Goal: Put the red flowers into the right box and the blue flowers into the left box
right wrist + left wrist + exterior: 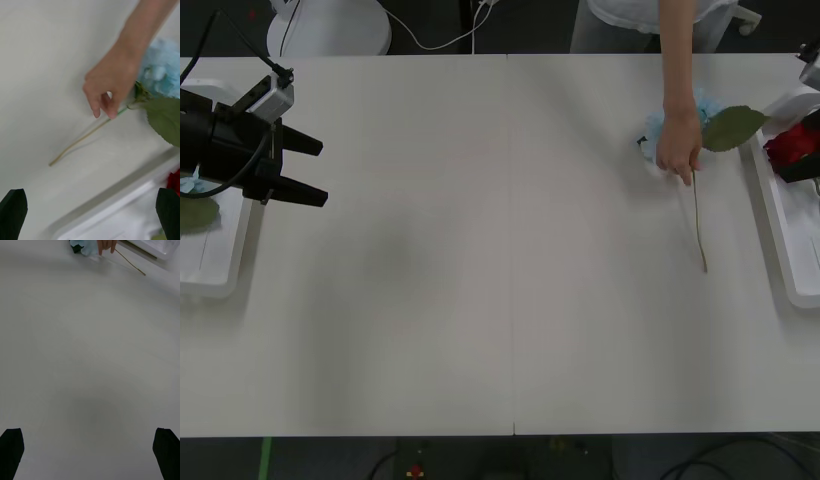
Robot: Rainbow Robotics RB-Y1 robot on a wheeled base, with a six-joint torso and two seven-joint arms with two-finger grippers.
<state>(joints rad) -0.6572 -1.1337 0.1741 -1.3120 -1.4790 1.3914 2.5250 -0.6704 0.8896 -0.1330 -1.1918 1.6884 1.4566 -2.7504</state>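
Front: left end effector (310,170) sits at the worktop's (480,300) left edge, just beside the left box (215,260), black fingers spread wide, holding and touching nothing. A blue flower (192,185) with a green leaf lies in that box. Far right, a person's hand (677,150) rests on another blue flower (705,105) on the worktop, fingertips at the top of its stem, which runs toward the near edge; its big leaf points at the right box (792,250). A red flower (792,145) lies in the right box. The right arm's black tip is at the right edge over that box; can't tell its opening from here. Right wrist: right end effector (90,213) wide open, one finger in each corner, nothing between them, hanging above the right box rim (123,195) and bare worktop. Hand (110,80) pinches the stem next to the blue bloom (161,73); red petals (174,180) show inside the box next to one finger. Left wrist: left end effector (90,453) wide open over bare worktop, empty; well away, the hand (106,244), blue flower (84,245) and stem lie near the right box (157,247).
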